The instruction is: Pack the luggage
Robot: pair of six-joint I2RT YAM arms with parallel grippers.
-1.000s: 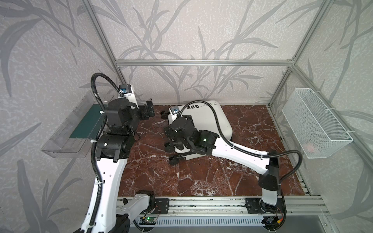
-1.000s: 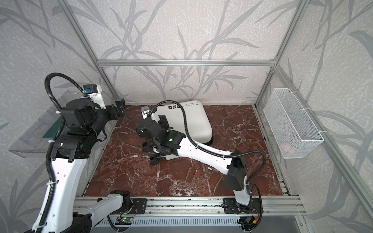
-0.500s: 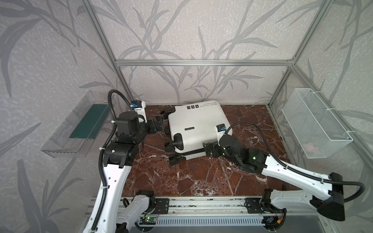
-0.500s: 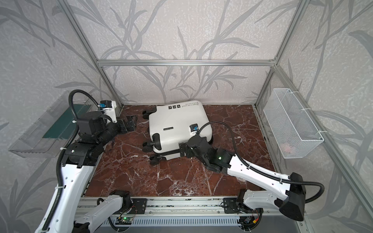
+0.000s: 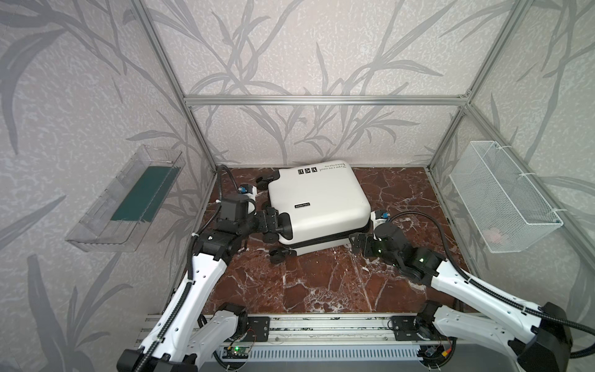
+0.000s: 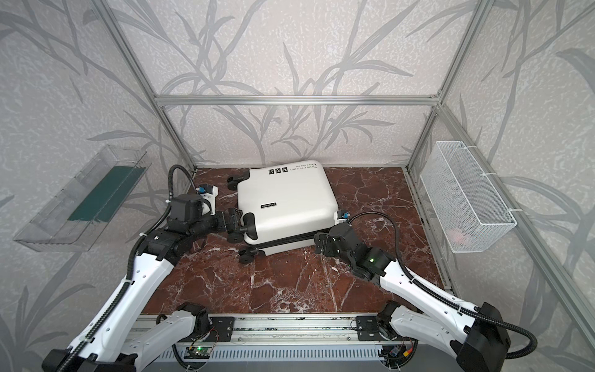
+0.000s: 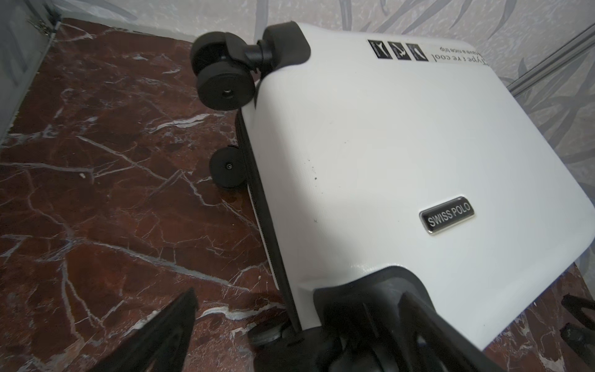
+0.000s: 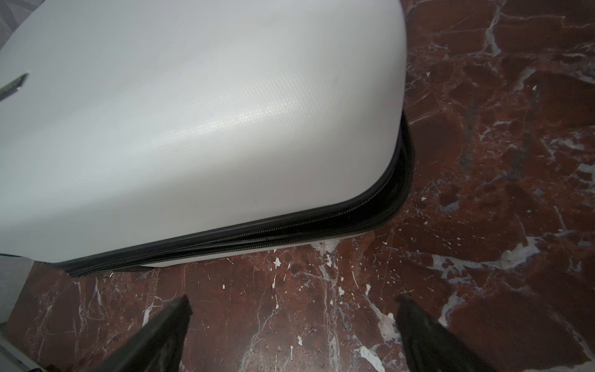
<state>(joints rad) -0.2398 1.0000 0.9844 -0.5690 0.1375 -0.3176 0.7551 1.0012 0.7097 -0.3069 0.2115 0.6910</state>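
One luggage [image 5: 317,199] is laid flat and closed near the table [image 5: 322,283] back edge, long axis roughly left-right, wheels [image 5: 283,227] leftward. The left hand [image 5: 272,222] is spread wide at the front wheel corner, nothing gripped. The right hand [image 5: 355,243] is spread wide, empty, just short of the zipper seam [image 8: 257,232]. Both are about equally near. Counted: four wheels, two hands.

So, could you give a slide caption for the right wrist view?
Open right gripper facing the zipper edge of the closed white luggage on the marble table.
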